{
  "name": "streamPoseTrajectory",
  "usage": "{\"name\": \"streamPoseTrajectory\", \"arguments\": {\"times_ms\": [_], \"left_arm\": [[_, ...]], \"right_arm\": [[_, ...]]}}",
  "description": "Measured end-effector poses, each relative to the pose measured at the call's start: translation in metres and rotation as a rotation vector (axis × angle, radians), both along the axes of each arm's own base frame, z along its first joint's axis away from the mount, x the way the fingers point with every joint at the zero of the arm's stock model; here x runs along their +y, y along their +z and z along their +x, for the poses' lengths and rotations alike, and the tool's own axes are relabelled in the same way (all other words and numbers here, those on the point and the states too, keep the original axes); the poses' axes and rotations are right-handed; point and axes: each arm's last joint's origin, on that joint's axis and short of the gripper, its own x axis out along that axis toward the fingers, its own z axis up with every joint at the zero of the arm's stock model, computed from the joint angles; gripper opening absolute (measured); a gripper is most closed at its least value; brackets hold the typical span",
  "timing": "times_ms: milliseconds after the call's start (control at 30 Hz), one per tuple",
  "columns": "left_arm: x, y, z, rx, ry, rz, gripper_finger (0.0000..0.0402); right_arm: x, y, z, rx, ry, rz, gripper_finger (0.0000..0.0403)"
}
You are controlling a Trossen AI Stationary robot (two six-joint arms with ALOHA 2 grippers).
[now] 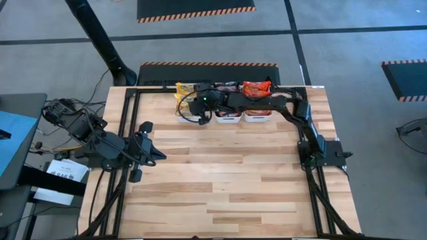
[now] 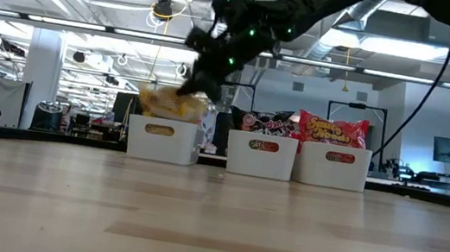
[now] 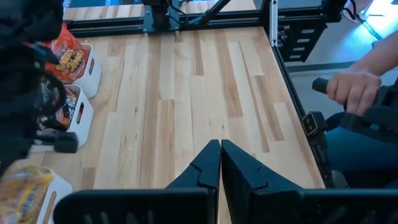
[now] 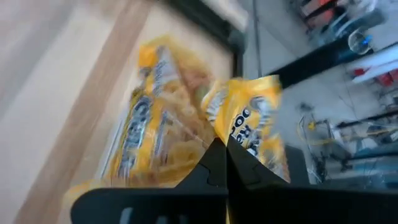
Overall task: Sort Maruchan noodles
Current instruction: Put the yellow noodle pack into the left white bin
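Three white bins stand in a row at the table's far edge. The left bin (image 2: 162, 142) holds yellow Maruchan noodles (image 4: 152, 137), the middle bin (image 2: 262, 157) dark packets (image 2: 264, 124), and the right bin (image 2: 337, 169) red packets (image 2: 332, 129). My right gripper (image 4: 222, 148) reaches over the left bin, shut on one yellow packet (image 4: 252, 121). My left gripper (image 3: 221, 149) waits shut above the table's left side (image 1: 157, 155), touching nothing. My right gripper pinches the yellow packet by its near edge (image 4: 231, 138) between the two shut fingertips. The fingers slant down from the table's right side. The packet hangs beyond the tips, tilted, just above the yellow packets lying in the left bin.
Bare wooden tabletop (image 1: 227, 180) spreads between the bins and the near edge. Black frame rails (image 1: 130, 120) run along the table's left and right sides. A person's hand (image 3: 351, 90) rests on a handle beyond the table's edge in the left wrist view.
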Motion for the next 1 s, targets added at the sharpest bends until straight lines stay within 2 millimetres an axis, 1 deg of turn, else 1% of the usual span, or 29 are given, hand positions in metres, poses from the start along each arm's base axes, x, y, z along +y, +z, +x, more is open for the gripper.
{"name": "streamPoseTrajectory", "arguments": {"times_ms": [67,100,167,467,567,800,1000], "left_arm": [[0.0,0.0,0.0,-0.003,-0.002,0.003,0.0],[0.0,0.0,0.0,-0.003,-0.003,0.003,0.0],[0.0,0.0,0.0,-0.002,-0.003,0.004,0.0],[0.0,0.0,0.0,0.004,-0.004,0.004,0.0],[0.0,0.0,0.0,0.003,-0.012,0.018,0.0],[0.0,0.0,0.0,0.002,-0.013,0.022,0.0],[0.0,0.0,0.0,0.002,-0.009,0.015,0.0]], "right_arm": [[-0.005,-0.011,0.0,0.034,-0.028,-0.009,0.0004],[-0.006,-0.015,0.005,0.014,-0.032,-0.028,0.0005],[-0.007,-0.021,0.005,0.037,-0.054,-0.04,0.0009],[-0.008,-0.017,0.006,0.007,-0.096,-0.074,0.0031],[-0.008,-0.018,0.005,0.027,-0.116,-0.081,0.004],[0.001,-0.02,0.007,0.051,-0.124,-0.085,0.0077],[0.006,-0.02,0.008,0.062,-0.183,-0.126,0.0102]]}}
